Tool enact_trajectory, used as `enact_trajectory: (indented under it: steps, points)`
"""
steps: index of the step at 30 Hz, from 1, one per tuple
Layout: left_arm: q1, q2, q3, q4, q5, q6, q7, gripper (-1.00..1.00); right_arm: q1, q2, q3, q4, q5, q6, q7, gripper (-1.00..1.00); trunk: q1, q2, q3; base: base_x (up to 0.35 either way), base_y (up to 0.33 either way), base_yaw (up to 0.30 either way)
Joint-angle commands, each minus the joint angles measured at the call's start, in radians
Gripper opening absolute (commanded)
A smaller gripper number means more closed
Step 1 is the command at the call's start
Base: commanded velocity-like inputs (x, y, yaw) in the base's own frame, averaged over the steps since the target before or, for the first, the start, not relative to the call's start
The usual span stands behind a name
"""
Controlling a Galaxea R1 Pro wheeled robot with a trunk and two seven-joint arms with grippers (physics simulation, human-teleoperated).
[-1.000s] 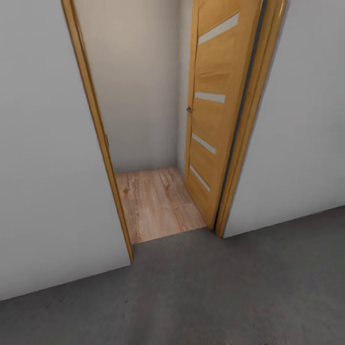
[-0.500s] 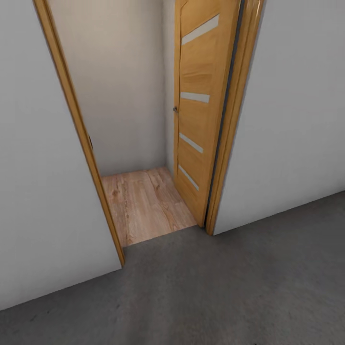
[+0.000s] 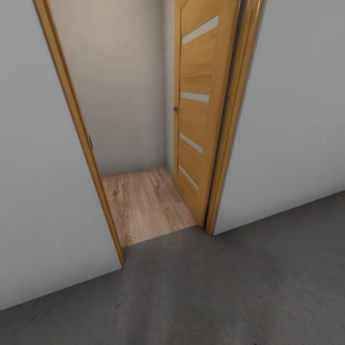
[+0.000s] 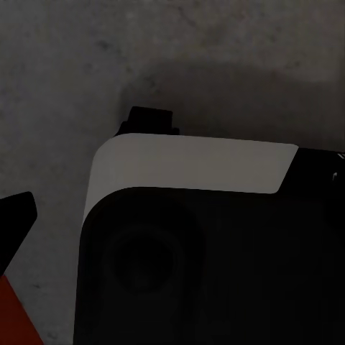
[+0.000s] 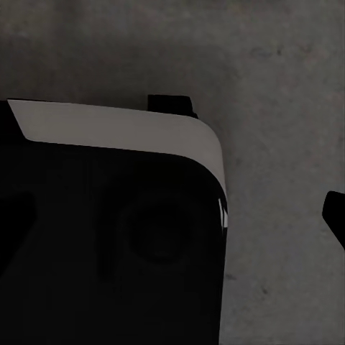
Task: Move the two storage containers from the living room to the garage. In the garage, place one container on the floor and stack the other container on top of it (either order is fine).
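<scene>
Nothing has shifted over the last half second. Against the picture a second back, the whole head view sits differently, so the camera moved, not the room.

A sliver of orange-red plastic, probably a corner of one of the two storage containers, shows at the edge of the left wrist view. It lies close to the left end effector's one visible black fingertip. I cannot tell whether that end effector is spread, closed or pinching the bin. The right end effector shows two dark tips, wide apart, so it is spread open. Under both wrists lie the dark grey mottled concrete floor and the robot's own white-and-black base.

Ahead is a doorway with a honey-coloured wooden frame. On the right side of the doorway an orange-brown wooden door with pale inset strips stands open, swung away from the robot. Beyond the doorway, light wood-plank flooring runs to a plain wall. Plain white walls flank the doorway on both sides.

The risk, as I judge it, is the doorway. It looks narrow for the base, and the robot faces it at a slant. Driving through off-centre could clip the frame or the door's edge. If the bin hangs low beside the base, such a knock could jar it loose. Grip cannot be confirmed here.
</scene>
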Motion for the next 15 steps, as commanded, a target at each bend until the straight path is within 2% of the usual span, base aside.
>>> enact_trajectory:
  steps: [1,7,15]
  points:
    - [-0.001,0.000,-0.001,0.001,0.008,-0.003,0.002,1.00,-0.001,0.001,0.008,0.003,-0.008,-0.005,-0.001,1.00,0.000,0.000,-0.001,0.000,0.000,0.000]
    - [-0.001,0.000,-0.001,0.001,0.008,-0.003,0.002,1.00,-0.001,0.000,0.008,0.003,-0.008,-0.005,-0.007,1.00,0.000,0.000,-0.001,0.000,0.000,0.000]
    - [-0.001,-0.001,0.000,0.001,0.011,-0.003,0.002,1.00,-0.001,-0.017,0.008,0.003,-0.009,-0.005,-0.010,1.00,0.000,0.000,-0.001,0.000,0.000,0.000]
